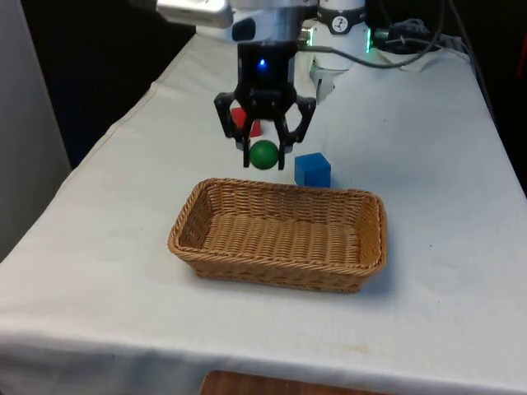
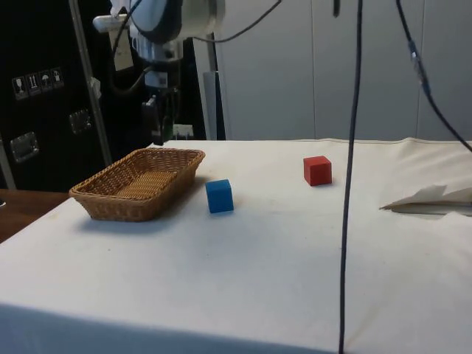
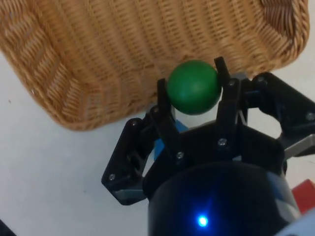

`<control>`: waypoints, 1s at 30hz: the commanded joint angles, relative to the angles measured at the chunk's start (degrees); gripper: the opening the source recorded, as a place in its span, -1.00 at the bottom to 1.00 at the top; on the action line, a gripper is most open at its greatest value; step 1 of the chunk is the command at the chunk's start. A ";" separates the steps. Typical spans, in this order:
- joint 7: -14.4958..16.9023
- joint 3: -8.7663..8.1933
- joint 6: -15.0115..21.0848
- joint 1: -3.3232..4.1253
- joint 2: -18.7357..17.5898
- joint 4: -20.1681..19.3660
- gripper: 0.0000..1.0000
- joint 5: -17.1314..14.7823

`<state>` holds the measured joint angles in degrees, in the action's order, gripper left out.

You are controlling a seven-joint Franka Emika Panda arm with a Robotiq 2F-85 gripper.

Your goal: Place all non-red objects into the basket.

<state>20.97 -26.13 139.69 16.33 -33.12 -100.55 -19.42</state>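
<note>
Because the gripper is clenched on the green ball, the coming move turns on where the basket lies from it: in the front view the basket sits below the ball and nearer the camera, with the ball raised above the bench over or just behind the basket's far rim. The wrist view puts the ball against the basket's woven wall and floor, so I judge it near the edge, not the centre. The ball has no long axis and points nowhere. The basket's long axis runs across the front view, left to right. The blue cube rests on the bench just behind the far rim, toward the front view's right, and the red cube stands farther back, partly hidden behind the gripper.
</note>
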 commanded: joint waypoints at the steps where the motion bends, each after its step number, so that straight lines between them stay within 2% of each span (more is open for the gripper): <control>1: 0.97 0.69 -0.74 -0.92 -0.97 1.26 -1.00 -1.26; 5: 2.52 0.40 -0.97 -1.38 -3.55 3.67 -1.00 -3.95; 6: 2.18 -0.34 -0.23 -0.57 -3.32 3.09 -1.00 -3.55; 7: 3.21 0.29 -1.09 -1.55 -4.93 4.93 -1.00 -5.21; 13: 5.10 -0.11 -1.26 -2.06 -9.28 8.59 -1.00 -9.17; 14: 4.81 -0.86 -1.03 -1.38 -9.17 8.31 -1.00 -8.94; 15: 5.39 -0.17 -1.15 -2.12 -9.85 8.94 -1.00 -9.63; 22: 7.28 -0.52 -0.80 -2.41 -13.35 10.31 -1.00 -12.55; 23: 7.45 -0.63 -0.80 -2.41 -13.69 10.37 -1.00 -12.78; 24: 6.99 -1.15 -0.86 -1.89 -13.24 9.91 -1.00 -12.38; 25: 7.68 -0.69 -0.86 -2.46 -13.92 10.49 -1.00 -13.06; 30: 8.71 -0.86 -1.26 -2.98 -14.73 11.23 -1.00 -14.50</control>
<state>29.11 -27.56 138.66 14.09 -47.61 -89.90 -33.46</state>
